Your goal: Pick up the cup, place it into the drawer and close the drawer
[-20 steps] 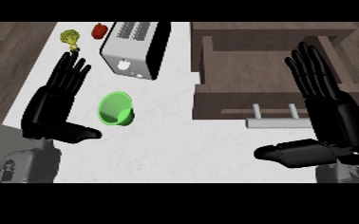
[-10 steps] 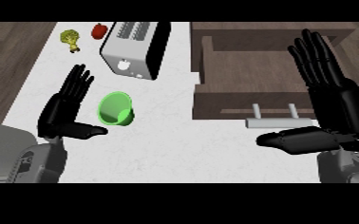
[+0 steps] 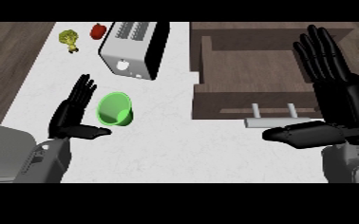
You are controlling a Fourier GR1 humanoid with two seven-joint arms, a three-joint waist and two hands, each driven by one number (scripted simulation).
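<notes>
Cup (image 3: 114, 109): green, standing upright on the white tabletop (image 3: 175, 147), mouth up, between the toaster (image 3: 133, 49) and my left hand (image 3: 70, 118).
Left hand: just beside the cup, fingers straight, thumb out, grasping nothing.
Right hand (image 3: 326, 90): at the view's right over the drawer (image 3: 245, 76), fingers straight and released.
Drawer: open, handle (image 3: 277, 121) facing me.
Also present: a red pepper (image 3: 98, 29) and broccoli (image 3: 69, 39) at the far edge.
Risk, as I judge it: the cup may tip over if my fingers nudge it before closing, because it stands upright on its base.
</notes>
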